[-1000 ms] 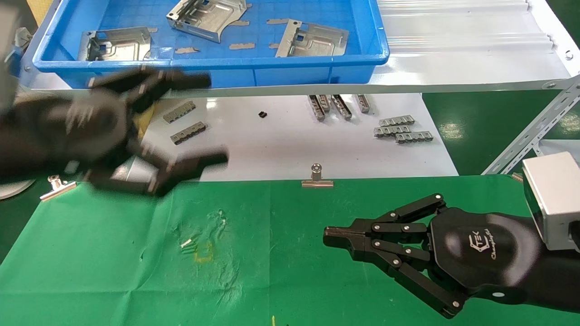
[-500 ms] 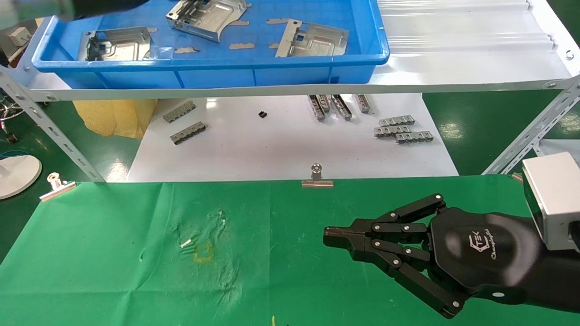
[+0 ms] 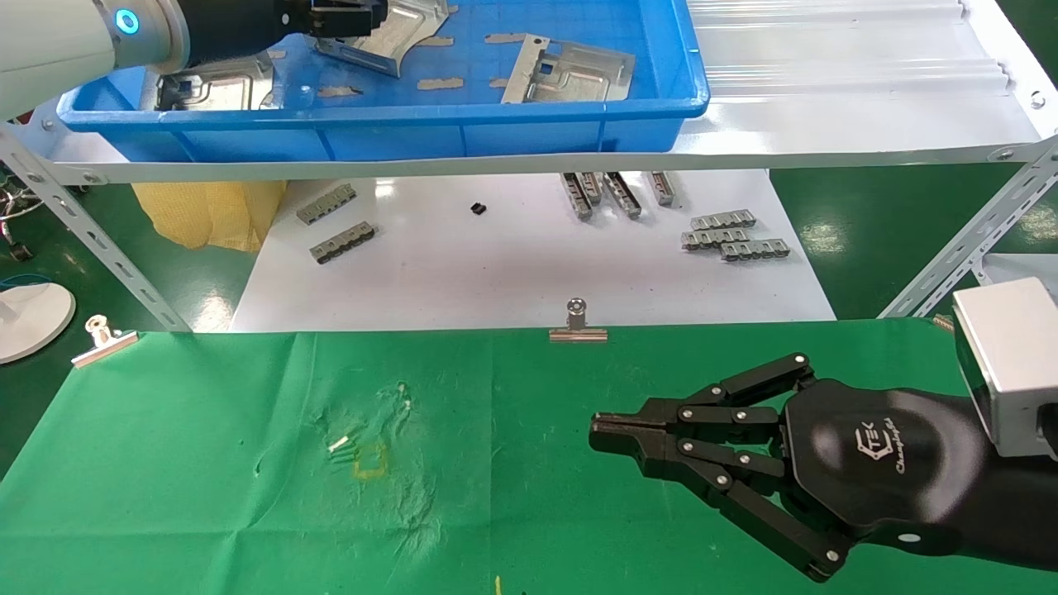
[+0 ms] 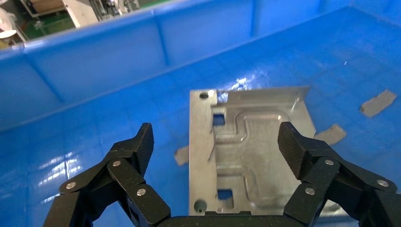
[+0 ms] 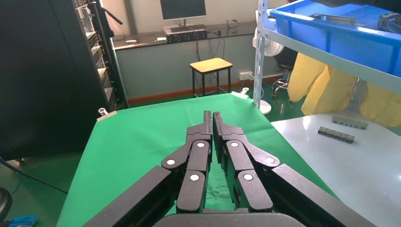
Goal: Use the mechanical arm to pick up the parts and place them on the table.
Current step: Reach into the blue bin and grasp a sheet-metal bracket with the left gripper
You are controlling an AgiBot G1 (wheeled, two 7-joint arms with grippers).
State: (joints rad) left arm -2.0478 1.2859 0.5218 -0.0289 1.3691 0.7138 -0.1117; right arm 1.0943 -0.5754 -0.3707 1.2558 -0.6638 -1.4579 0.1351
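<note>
Parts are all in the blue crate (image 3: 579, 124) on the white metal shelf (image 3: 826, 99) beyond the far edge of the table (image 3: 207, 512); none lies on the green cloth, so I judge the task barely begun, with every plate left to move. I count three sheet-metal plates in the crate from the head view: one toward its left end (image 3: 219, 83), one near the middle (image 3: 405, 29), partly under my left arm, and one toward its right end (image 3: 570, 73). Small grey scraps (image 3: 440, 83) lie scattered on the crate floor between them.

My left gripper (image 3: 343, 16) is inside the crate over the middle plate. In the left wrist view that plate (image 4: 250, 156) lies flat on the blue floor, and the left gripper's fingers (image 4: 137, 146) are spread wide, one on either side of it, touching nothing that I can see. I read this as lining up for the first grasp.

My right gripper (image 3: 607, 431) is parked well above the cloth near the table's right edge, fingers pressed together and holding nothing.

Below the shelf, a white board (image 3: 529, 273) carries grey toothed strips (image 3: 731, 235), which are not my concern. Silver binder clips (image 3: 579, 326) pin the cloth along the table's far edge.
</note>
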